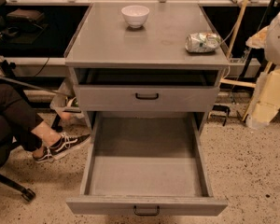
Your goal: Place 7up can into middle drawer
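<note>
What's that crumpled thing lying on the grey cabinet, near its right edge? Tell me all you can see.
It is the 7up can, a small drink can of silvery metal with green and white markings, its body dented. It lies on its side near the right front corner of the cabinet top, touching nothing else; the white bowl stands well apart. The gripper is in view at the right edge, open; nothing holds the can.

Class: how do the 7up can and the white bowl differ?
The 7up can lies dented on its side; the white bowl stands upright. The can is silver and green, the bowl white. Both rest on the cabinet top. The gripper is in view at the right edge, open.
</note>
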Tool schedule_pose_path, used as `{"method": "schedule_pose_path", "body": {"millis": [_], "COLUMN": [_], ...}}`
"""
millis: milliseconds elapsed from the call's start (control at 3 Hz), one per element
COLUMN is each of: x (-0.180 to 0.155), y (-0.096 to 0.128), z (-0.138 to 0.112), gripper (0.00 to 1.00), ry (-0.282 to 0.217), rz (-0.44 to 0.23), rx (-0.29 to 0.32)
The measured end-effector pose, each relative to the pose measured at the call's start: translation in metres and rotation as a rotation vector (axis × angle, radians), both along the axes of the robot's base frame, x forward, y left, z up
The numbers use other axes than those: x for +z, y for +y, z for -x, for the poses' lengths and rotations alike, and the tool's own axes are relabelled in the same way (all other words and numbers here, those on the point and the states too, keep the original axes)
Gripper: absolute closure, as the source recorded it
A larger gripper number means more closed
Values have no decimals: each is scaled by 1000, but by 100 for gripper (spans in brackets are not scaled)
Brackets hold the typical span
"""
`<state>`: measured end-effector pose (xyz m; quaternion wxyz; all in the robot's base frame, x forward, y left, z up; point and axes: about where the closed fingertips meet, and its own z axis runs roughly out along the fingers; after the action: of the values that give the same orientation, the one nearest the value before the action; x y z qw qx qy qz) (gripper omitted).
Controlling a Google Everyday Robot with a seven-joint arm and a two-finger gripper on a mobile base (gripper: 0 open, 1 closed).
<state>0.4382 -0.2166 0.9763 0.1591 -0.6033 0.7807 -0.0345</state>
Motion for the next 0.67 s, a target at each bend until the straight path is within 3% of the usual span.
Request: {"method": "schedule_pose_path", "body": {"millis": [667], "x": [9], "y": [5], "z": [-15], "gripper": [0], "ry": [-30], "rz": [-6], "rx": [12]}}
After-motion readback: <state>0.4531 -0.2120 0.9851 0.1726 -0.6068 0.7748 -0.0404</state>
